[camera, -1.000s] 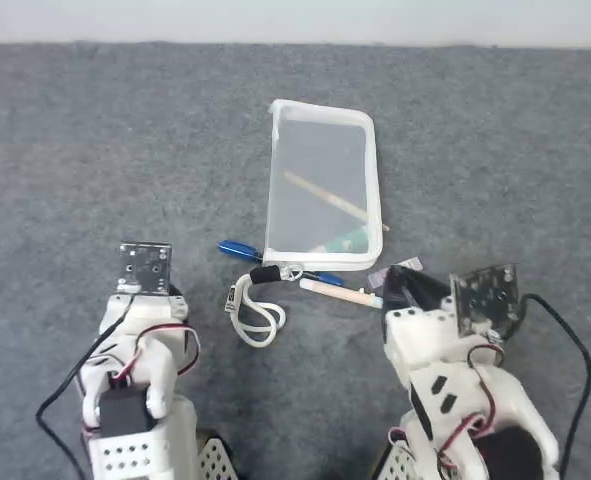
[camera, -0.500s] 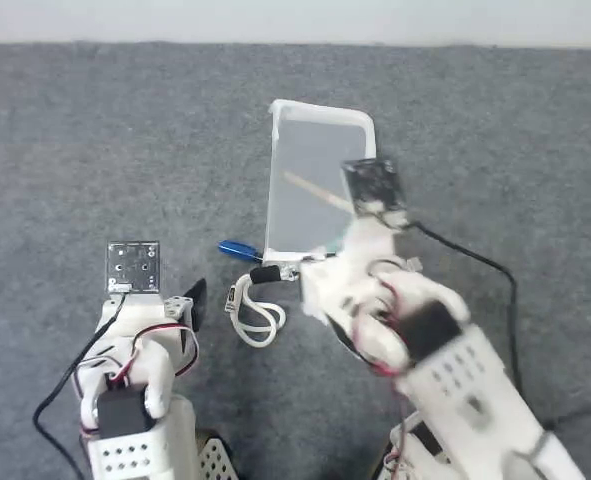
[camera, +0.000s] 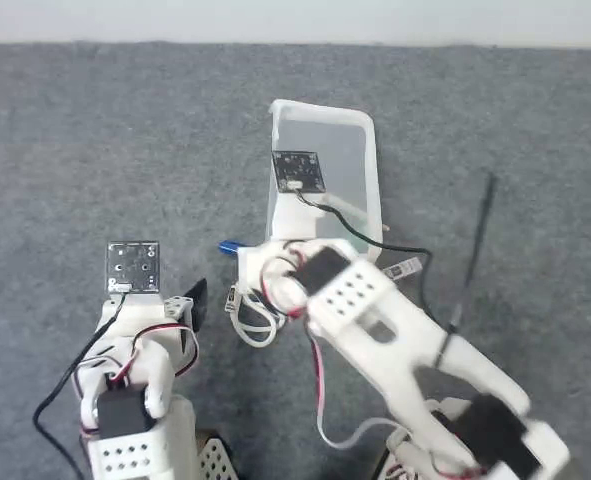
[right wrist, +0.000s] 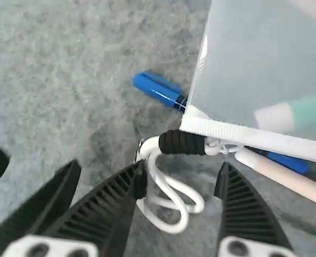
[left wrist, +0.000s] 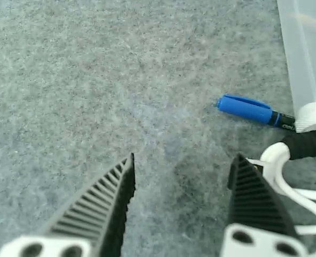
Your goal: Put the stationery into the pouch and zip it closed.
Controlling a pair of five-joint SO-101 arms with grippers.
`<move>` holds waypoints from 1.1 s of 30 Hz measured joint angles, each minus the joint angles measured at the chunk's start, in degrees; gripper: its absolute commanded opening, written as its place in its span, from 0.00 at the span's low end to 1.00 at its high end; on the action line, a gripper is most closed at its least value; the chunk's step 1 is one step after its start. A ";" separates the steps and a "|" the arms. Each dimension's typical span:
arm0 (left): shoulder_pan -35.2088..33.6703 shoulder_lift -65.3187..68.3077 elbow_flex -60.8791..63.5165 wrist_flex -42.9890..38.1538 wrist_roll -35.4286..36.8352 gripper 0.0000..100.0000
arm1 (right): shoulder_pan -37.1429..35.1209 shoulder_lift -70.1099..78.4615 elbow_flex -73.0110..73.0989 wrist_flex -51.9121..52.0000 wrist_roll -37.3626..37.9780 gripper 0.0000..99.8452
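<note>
The translucent pouch (camera: 320, 140) with a white edge lies flat, holding a wooden stick and a green-and-white item. Its black zip pull (right wrist: 182, 142) and looped white cord (right wrist: 168, 199) hang off the near corner. A blue pen (right wrist: 158, 90) lies half under that corner, and a cream pencil (right wrist: 286, 178) lies along the near edge. My right gripper (right wrist: 183, 168) is open just above the cord, short of the pull. My left gripper (left wrist: 183, 160) is open over bare carpet, with the blue pen (left wrist: 248, 110) and the cord (left wrist: 286, 160) off to one side.
The right arm (camera: 355, 300) stretches across the pouch's near end, its black cable trailing over the pouch. A small clip-like piece (camera: 403, 267) lies beside it. The grey carpet (camera: 95, 130) runs to a pale wall at the back.
The right arm has swung from the near right forward and left, over the pouch's near end to the zip pull. The left arm shifted slightly about a second ago and has been still since.
</note>
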 measured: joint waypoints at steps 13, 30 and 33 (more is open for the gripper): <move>0.00 0.00 0.00 0.00 0.00 0.27 | -0.09 18.73 -11.16 -0.18 -5.89 0.22; 0.00 0.00 0.00 0.00 0.00 0.27 | 0.44 28.48 -17.67 3.08 -5.54 0.00; 0.00 0.00 0.00 0.00 0.00 0.27 | 0.26 28.57 -18.81 7.03 -3.52 0.01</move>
